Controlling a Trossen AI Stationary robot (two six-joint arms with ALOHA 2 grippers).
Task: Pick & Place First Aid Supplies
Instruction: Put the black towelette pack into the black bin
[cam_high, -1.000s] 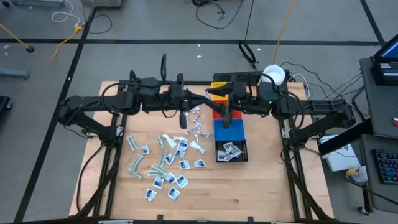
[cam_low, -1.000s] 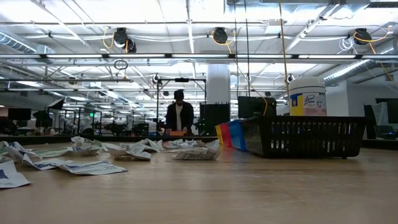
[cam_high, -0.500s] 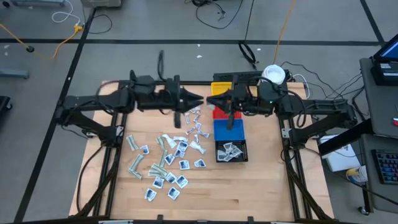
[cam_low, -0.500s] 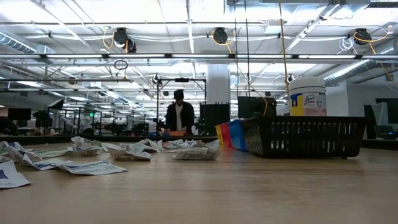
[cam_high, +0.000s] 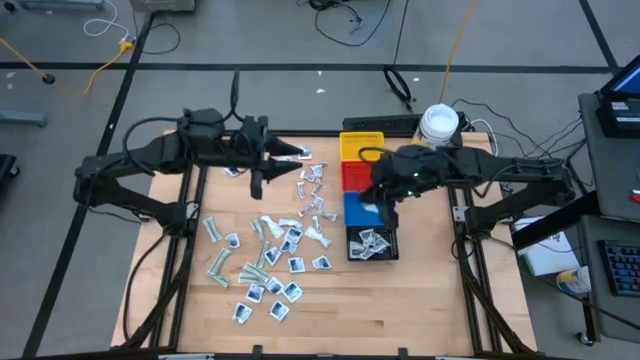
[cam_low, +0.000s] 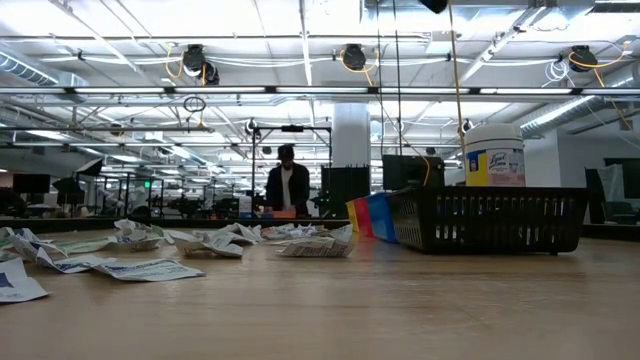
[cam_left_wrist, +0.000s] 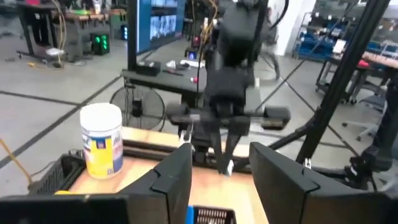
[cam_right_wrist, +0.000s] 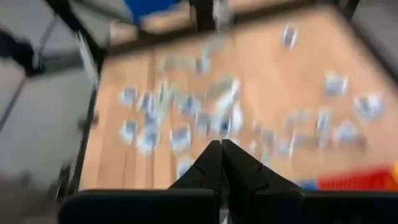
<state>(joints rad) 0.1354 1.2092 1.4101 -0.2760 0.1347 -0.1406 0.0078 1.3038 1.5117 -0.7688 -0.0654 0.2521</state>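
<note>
The first aid supplies (cam_high: 268, 250) lie scattered flat on the wooden table, mostly left of centre; they also show in the low view (cam_low: 150, 268) and, blurred, in the right wrist view (cam_right_wrist: 217, 118). A few lie in the black bin (cam_high: 372, 243). My left gripper (cam_high: 298, 155) hangs high over the far part of the pile, level and pointing toward the table's right edge. Its fingers (cam_left_wrist: 280, 180) are open, nothing between them. My right gripper (cam_high: 380, 192) is shut (cam_right_wrist: 221, 152), slanting down over the red bin (cam_high: 355, 178) and blue bin (cam_high: 365, 212).
Yellow bin (cam_high: 360, 148), red, blue and black bins stand in a row right of centre, from far to near. A white jar (cam_high: 438, 122) with a yellow label stands at the far right. A person (cam_low: 288, 188) stands far off in the room behind.
Both grippers were level at first, facing each other above the table's middle, then drew apart. My left gripper has gone toward the left and far edges. My right gripper has gone back toward the right edge and tipped downward.
</note>
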